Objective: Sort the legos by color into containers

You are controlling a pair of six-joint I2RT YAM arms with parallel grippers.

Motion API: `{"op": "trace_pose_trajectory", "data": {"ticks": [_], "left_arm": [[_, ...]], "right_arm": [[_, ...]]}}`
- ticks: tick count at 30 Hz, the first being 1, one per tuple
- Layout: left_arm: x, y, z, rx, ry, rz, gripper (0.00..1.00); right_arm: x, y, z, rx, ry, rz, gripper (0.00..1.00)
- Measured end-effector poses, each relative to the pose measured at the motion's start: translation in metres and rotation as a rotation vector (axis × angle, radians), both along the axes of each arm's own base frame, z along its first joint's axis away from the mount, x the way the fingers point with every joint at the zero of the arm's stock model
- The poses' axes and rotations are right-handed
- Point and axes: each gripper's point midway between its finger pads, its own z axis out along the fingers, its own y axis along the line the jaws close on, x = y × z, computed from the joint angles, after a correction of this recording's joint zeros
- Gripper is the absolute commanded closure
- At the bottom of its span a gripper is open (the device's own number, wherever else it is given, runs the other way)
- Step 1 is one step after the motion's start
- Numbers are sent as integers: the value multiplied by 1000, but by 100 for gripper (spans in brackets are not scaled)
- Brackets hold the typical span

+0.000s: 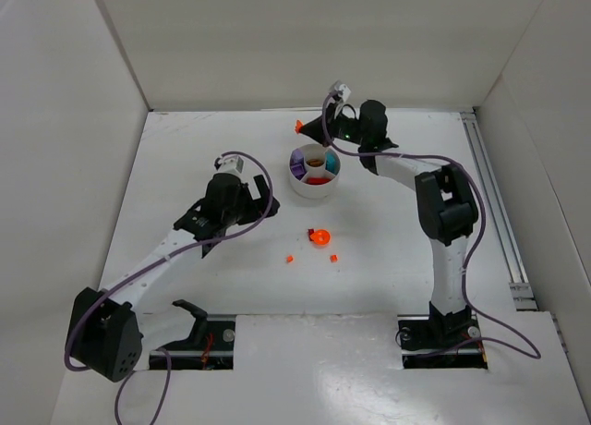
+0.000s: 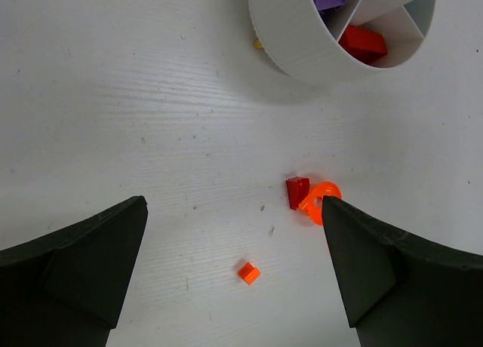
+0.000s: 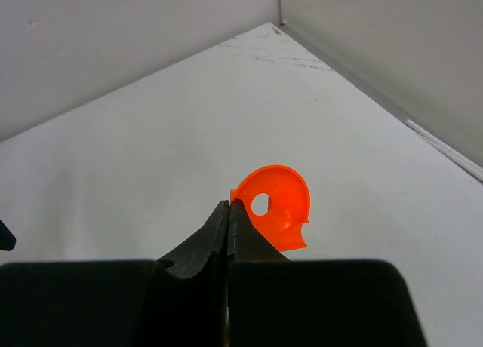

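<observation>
Reaching past dish point(image 1: 305, 188), right pincer point(image 3: 229, 210) pinches orange piece point(image 3: 281, 210); left pincer point(image 2: 234, 205) spread.

We find the dish point(image 1: 314, 190) at mid-table point(image 1: 388, 259), with bricks point(image 2: 362, 43) lying in its sections. Near of it, a ring piece point(image 2: 321, 202) touches a wedge piece point(image 2: 296, 191) on its left. Nearer still lie a cube point(image 1: 289, 258) on the left and a small bit point(image 1: 333, 257) on the right. Beyond the dish's far rim, the right gripper point(image 3: 229, 207) pinches a curved piece point(image 3: 278, 210).

No text, label or number can be read anywhere
</observation>
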Motion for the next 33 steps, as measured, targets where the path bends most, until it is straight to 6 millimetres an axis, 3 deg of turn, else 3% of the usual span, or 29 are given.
{"op": "trace_pose_trajectory", "data": {"ticks": [15, 21, 26, 33], "left_arm": [[9, -8, -9, 12, 41, -18, 1], [11, -11, -8, 5, 38, -24, 1], [11, -11, -8, 3, 38, -26, 1], [11, -12, -8, 0, 39, -31, 1]], "right_arm": [[15, -20, -38, 22, 90, -70, 100], [9, -21, -53, 28, 120, -67, 100], [6, -22, -55, 41, 102, -67, 100], [4, -22, -55, 45, 98, -60, 90]]}}
